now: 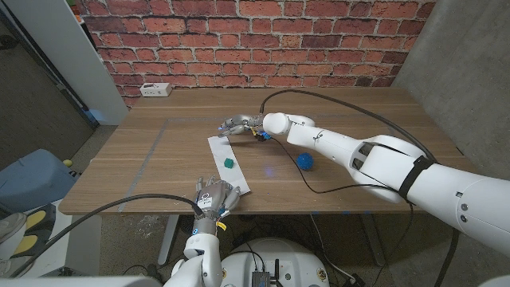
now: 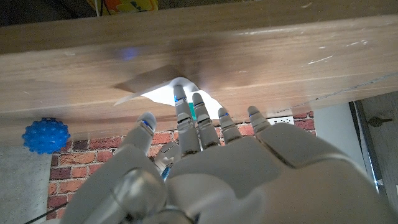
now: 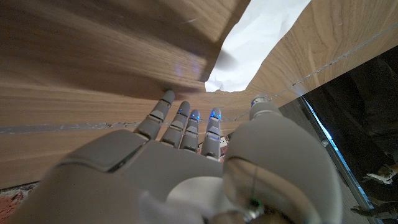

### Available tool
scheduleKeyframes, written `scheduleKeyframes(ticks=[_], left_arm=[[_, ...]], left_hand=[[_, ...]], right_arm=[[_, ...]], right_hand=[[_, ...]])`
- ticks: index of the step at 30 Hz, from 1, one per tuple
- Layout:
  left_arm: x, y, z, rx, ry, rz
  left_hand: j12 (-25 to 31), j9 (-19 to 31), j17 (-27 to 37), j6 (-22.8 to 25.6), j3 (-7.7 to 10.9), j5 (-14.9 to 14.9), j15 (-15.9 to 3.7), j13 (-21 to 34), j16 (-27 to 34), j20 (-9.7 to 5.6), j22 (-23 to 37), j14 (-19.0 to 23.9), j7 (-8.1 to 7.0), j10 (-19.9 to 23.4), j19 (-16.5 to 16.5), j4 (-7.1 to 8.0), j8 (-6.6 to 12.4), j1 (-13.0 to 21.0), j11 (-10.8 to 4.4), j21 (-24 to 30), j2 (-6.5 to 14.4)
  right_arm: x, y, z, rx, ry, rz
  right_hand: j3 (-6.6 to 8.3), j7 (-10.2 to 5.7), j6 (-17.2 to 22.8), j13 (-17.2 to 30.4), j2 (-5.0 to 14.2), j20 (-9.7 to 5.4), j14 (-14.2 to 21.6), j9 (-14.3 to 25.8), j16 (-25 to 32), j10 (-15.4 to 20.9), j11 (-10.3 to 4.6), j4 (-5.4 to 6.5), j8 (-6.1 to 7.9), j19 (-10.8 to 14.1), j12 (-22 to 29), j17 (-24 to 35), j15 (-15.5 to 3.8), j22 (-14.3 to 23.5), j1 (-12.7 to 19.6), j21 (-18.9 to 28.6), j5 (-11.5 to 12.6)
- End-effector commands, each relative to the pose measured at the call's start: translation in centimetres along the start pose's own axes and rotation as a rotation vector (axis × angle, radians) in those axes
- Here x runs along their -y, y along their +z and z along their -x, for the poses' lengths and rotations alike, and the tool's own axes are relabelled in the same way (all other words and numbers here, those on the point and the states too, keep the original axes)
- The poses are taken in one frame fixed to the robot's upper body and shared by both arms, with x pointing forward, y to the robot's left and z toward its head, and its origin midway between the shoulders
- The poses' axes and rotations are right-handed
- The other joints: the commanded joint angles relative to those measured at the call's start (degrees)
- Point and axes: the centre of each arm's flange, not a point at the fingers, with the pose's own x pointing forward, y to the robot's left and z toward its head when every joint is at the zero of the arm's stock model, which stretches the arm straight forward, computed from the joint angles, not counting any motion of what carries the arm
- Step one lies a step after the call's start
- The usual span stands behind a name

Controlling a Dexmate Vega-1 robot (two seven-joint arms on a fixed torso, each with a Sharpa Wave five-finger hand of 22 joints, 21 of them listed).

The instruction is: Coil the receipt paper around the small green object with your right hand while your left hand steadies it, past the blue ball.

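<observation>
Receipt paper [image 1: 229,163]: flat white strip on the desk [image 1: 159,159], running from far-left to near-right, not yet coiled.
Green object [image 1: 229,163]: small, sitting on the strip about midway along.
Blue ball [image 1: 306,161]: right of the strip, well apart from it, close under the right forearm.
Right hand [image 1: 241,124]: at the far end of the strip, fingers spread and pointing left, nothing held; possibly touching the paper's far edge, too small to be sure in the head view.
Left hand [image 1: 215,198]: at the near edge of the desk, just by the strip's near end, fingers apart and empty, not yet steadying anything.
Risk, paper: could slide or skew rather than curl if pushed from the far end while the near end is unpinned.
Risk, green object: light and loose, likely to be shoved off the strip by a fast sweep.
Risk, ball: forearm passing low could knock it rolling.
</observation>
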Motion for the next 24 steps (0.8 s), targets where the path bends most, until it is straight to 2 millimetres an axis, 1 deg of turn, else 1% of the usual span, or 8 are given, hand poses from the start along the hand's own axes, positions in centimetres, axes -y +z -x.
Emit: scheduleKeyframes(ticks=[1,7,9,13,17,20,23,24], left_arm=[[0.5,-0.2,0.3,-0.025,-0.028,-0.004],[0.4,-0.4,0.2,-0.025,-0.028,0.001],[0.4,-0.5,0.2,-0.023,-0.029,0.002],[0.3,-0.5,0.1,-0.018,-0.026,0.002],[0.3,-0.6,0.2,-0.019,-0.028,0.005],[0.3,-0.7,0.3,-0.023,-0.027,0.008],[0.2,-0.8,0.4,-0.025,-0.023,0.013],[0.2,-0.8,0.4,-0.025,-0.022,0.014]], left_hand=[[-0.17,0.17,0.27,0.14,-0.1,0.09,0.18,0.27,0.09,-0.09,0.26,-0.3,0.3,-0.32,-0.5,0.17,0.22,-0.77,-0.01,-0.01,0.12],[-0.14,0.17,0.3,0.15,-0.21,0.1,0.2,0.27,0.16,-0.08,0.28,-0.39,0.35,-0.44,-0.52,0.32,0.24,-1.07,-0.13,-0.02,0.06],[-0.17,0.17,0.31,0.16,-0.25,0.1,0.19,0.27,0.18,-0.06,0.28,-0.43,0.38,-0.62,-0.54,0.38,0.26,-1.19,0.0,-0.03,0.05],[-0.13,0.17,0.32,0.15,-0.33,0.12,0.25,0.27,0.2,-0.05,0.3,-0.59,0.39,-0.72,-0.56,0.51,0.27,-1.43,0.14,-0.05,0.01],[-0.08,0.17,0.32,0.13,-0.38,0.13,0.25,0.27,0.26,-0.03,0.31,-0.59,0.38,-0.79,-0.58,0.62,0.27,-1.64,0.16,-0.06,0.0],[-0.09,0.17,0.32,0.15,-0.4,0.15,0.28,0.27,0.26,-0.07,0.32,-0.66,0.35,-0.91,-0.58,0.67,0.29,-1.74,0.14,-0.06,0.01],[-0.1,0.17,0.31,0.17,-0.42,0.16,0.3,0.28,0.3,-0.04,0.32,-0.68,0.44,-1.08,-0.6,0.74,0.31,-1.87,0.14,-0.08,0.01],[-0.08,0.18,0.31,0.15,-0.43,0.17,0.3,0.28,0.31,0.02,0.33,-0.68,0.45,-1.07,-0.65,0.76,0.3,-1.92,0.13,-0.1,0.01]], right_arm=[[-0.3,0.2,-1.4,-0.082,-0.048,0.1],[-0.7,0.2,-1.8,-0.091,-0.078,0.13],[-0.9,0.3,-2.0,-0.102,-0.081,0.144],[-1.3,0.4,-2.3,-0.123,-0.092,0.182],[-1.7,0.5,-2.6,-0.165,-0.104,0.212],[-2.1,0.5,-2.7,-0.185,-0.114,0.224],[-2.4,0.7,-2.8,-0.177,-0.136,0.252],[-2.5,0.7,-2.8,-0.17,-0.145,0.258]], right_hand=[[0.4,0.38,2.15,-0.03,0.16,0.04,0.24,0.06,0.16,0.83,-0.2,-1.1,1.05,0.65,0.81,-0.24,-0.25,0.09,0.91,-0.03,0.18],[0.96,0.7,7.7,-0.32,-0.11,-0.36,1.99,0.16,1.06,3.07,-0.2,-2.99,2.74,2.29,1.84,-1.0,-1.04,0.05,2.56,0.29,0.41],[1.02,0.88,8.39,-0.35,-0.19,-0.38,2.11,0.17,1.11,3.3,-0.37,-3.24,2.93,2.38,1.92,-1.1,-1.17,0.05,2.79,0.29,0.46],[1.35,0.46,11.05,-0.54,-0.88,-0.51,3.28,0.19,1.48,4.71,-0.99,-4.93,3.49,3.79,2.36,-1.76,-1.7,0.02,4.59,0.64,0.84],[1.58,0.34,13.76,-0.67,-1.16,-0.7,4.03,0.21,1.73,5.97,-1.36,-5.97,4.18,4.41,2.72,-2.18,-2.24,0.01,5.83,0.73,1.16],[1.99,0.64,17.5,-0.86,-1.18,-1.22,5.53,0.29,2.27,7.94,-2.19,-7.12,5.17,5.78,3.21,-2.68,-3.09,0.0,7.53,1.07,1.66],[2.51,0.63,22.99,-1.09,-1.43,-1.65,7.99,0.47,3.13,11.02,-3.19,-8.36,6.88,7.01,3.89,-3.34,-4.48,0.0,10.09,1.32,2.21],[2.68,0.07,25.7,-1.17,-1.65,-1.84,9.13,0.58,3.54,12.22,-3.63,-8.73,7.83,7.76,4.07,-3.61,-5.03,0.01,11.31,1.51,2.42]])
